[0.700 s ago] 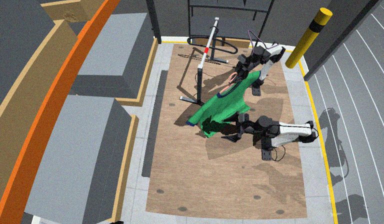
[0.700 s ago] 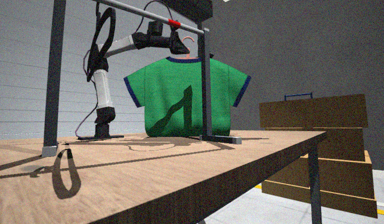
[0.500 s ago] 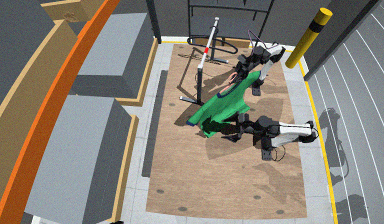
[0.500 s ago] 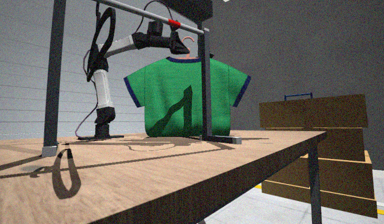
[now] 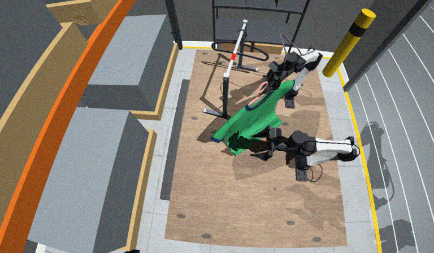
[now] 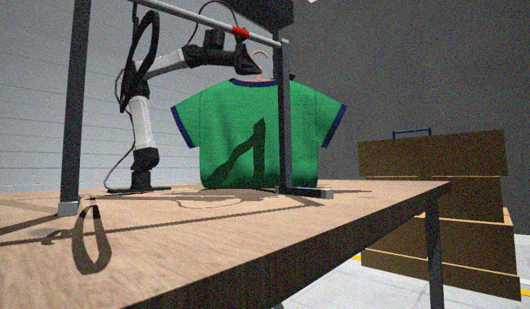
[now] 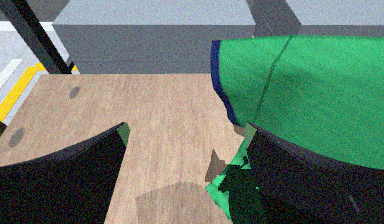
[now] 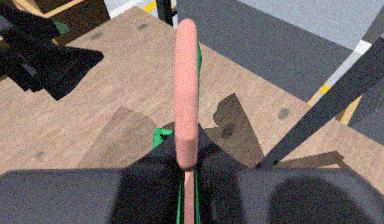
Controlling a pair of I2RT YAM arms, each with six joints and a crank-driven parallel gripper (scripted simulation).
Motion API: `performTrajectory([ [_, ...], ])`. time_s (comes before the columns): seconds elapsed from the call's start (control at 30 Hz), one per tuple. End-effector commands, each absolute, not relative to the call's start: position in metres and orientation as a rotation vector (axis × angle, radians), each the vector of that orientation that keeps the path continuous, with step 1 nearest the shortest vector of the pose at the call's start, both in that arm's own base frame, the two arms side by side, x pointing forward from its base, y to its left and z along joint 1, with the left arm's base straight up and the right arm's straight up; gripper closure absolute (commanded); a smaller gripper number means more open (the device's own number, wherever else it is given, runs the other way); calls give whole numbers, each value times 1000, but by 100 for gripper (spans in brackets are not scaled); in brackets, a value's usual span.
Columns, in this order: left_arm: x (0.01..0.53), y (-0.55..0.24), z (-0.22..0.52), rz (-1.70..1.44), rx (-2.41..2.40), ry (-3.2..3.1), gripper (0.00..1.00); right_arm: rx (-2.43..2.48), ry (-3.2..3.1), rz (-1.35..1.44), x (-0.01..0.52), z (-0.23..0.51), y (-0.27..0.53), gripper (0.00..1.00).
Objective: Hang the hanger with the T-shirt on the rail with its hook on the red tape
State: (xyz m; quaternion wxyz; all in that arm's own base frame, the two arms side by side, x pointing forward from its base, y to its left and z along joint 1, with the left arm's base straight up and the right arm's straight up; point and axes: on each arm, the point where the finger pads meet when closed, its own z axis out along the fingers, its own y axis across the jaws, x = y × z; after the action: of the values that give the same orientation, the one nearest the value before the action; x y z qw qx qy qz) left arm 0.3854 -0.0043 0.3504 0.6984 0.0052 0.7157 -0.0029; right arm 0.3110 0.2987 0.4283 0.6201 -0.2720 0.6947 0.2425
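Pinching the pink hanger [image 5: 263,83] [image 6: 259,52] [image 8: 186,84] just below its hook, the right claw [image 5: 263,92] [image 6: 259,71] [image 8: 189,125] is standing nearly shut. The green T-shirt [image 5: 256,122] [image 6: 234,114] [image 7: 310,94] is hanging below that claw, beside the rack [image 5: 225,94] [image 6: 74,94]. The hook is standing off the rack's red tape [image 5: 233,57] [image 6: 240,32]. The right arm is bending at its elbow and reaching out level toward the rack. The left claw [image 5: 259,144] [image 7: 187,125] is gaping wide, holding nothing, near the shirt's lower part; whether it is touching the cloth, I cannot tell. A dark hanger [image 5: 265,54] [image 6: 134,16] is hanging on the rack's rail [image 5: 238,42] [image 6: 187,15], well apart from the tape.
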Motion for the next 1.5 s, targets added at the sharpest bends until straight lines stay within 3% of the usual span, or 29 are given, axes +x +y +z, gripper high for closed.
performTrajectory([
  [0.0,384,-4,358,-8,11,1575,0,-599,1540,570,310,449,296,100],
  [0.4,369,-31,365,-113,65,1540,0,-431,1647,392,300,436,255,98],
  [0.8,278,-146,440,-454,295,1234,0,-132,1668,92,230,436,141,98],
  [1.2,233,-210,473,-654,421,1093,0,-90,1637,111,212,442,119,98],
  [1.47,220,-227,476,-710,457,1070,0,-117,1638,110,228,441,123,98],
])
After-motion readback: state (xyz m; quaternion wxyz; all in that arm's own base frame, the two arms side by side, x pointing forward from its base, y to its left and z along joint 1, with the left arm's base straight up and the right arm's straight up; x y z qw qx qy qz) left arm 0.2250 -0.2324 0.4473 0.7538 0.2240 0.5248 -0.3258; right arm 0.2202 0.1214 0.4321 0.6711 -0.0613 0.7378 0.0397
